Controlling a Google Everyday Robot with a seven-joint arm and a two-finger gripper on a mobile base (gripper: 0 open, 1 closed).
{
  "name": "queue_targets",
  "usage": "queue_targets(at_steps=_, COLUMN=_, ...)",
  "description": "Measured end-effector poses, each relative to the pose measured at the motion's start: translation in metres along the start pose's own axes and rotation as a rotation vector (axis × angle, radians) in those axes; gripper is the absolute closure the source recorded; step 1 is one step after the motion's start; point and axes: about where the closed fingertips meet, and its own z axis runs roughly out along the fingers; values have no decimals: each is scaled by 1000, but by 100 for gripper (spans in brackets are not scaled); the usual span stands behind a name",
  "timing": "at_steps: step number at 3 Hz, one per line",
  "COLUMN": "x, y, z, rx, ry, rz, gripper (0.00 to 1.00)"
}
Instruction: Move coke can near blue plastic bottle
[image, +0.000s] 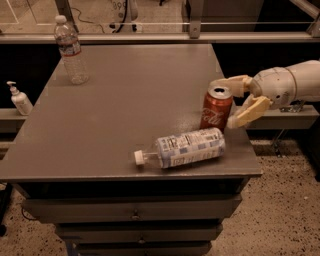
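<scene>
Standing upright near the right edge of the grey table (125, 100), the coke can (216, 109) is found just beyond the blue plastic bottle (187, 148), which is laid on its side with the white cap turned left. The gripper (224, 103) is held at the can's right side with its fingers spread apart. One finger is extended behind the can's rim and the other is angled by its near right flank. Whether the can is touched cannot be told. A clear water bottle (70, 50) is set at the far left corner, and a pump dispenser (20, 99) is seen off the table's left.
</scene>
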Motion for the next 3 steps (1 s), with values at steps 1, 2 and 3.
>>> queue_targets(at_steps=1, x=0, y=1, z=-1, rx=3, ry=-3, rz=-1, gripper=0)
queue_targets(at_steps=2, x=-2, y=-2, z=-26, rx=77, ry=-17, rz=-8, gripper=0)
queue_targets(at_steps=3, x=-13, y=-10, z=-69, rx=182, ry=-15, rz=-38, gripper=0)
